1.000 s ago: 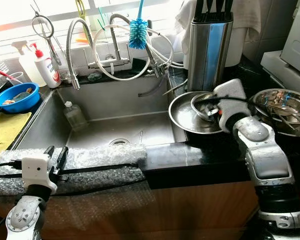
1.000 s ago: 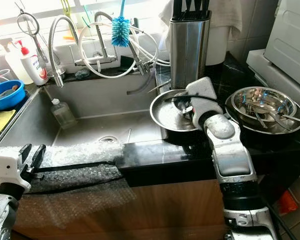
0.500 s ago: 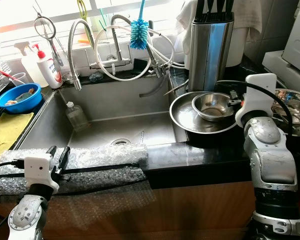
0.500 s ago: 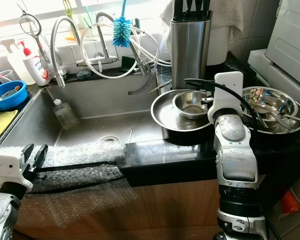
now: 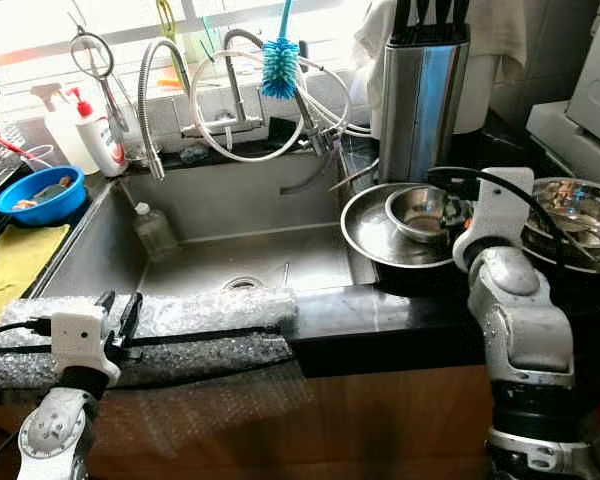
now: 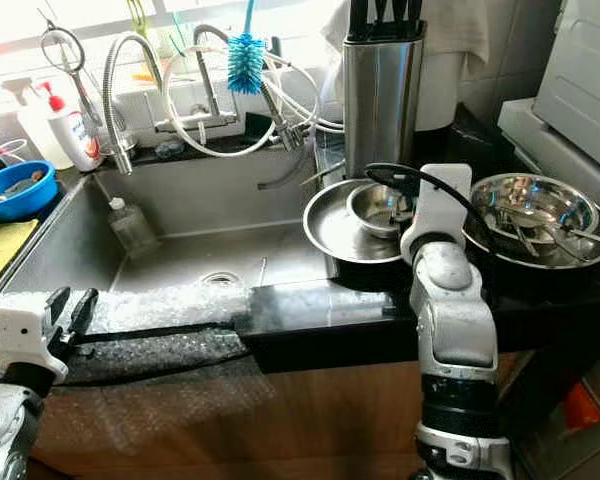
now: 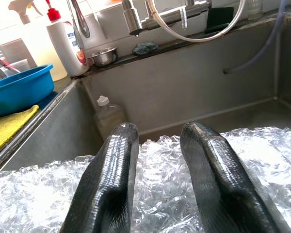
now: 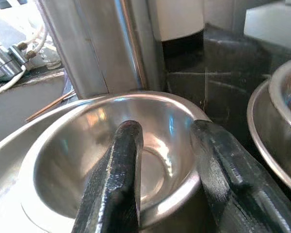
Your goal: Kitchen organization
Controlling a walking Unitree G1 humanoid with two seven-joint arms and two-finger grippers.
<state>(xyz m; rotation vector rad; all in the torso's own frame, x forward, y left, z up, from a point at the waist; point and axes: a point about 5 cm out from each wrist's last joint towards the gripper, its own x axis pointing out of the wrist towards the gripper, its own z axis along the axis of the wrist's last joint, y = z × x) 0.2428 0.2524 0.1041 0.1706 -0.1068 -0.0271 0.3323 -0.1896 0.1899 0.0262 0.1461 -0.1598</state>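
- The right gripper straddles the near rim of a small steel bowl, one finger inside and one outside, jaws parted and not yet clamped; the bowl sits in a wide steel dish on the black counter.
- Judged next: pinch the thin, slick rim firmly, then lift.
- The left gripper rests over crinkly bubble wrap, fingers apart and empty.

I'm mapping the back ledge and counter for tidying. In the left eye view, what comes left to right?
Blue bowl → white soap bottle → blue bottle brush → steel knife block → large steel bowl with utensils.
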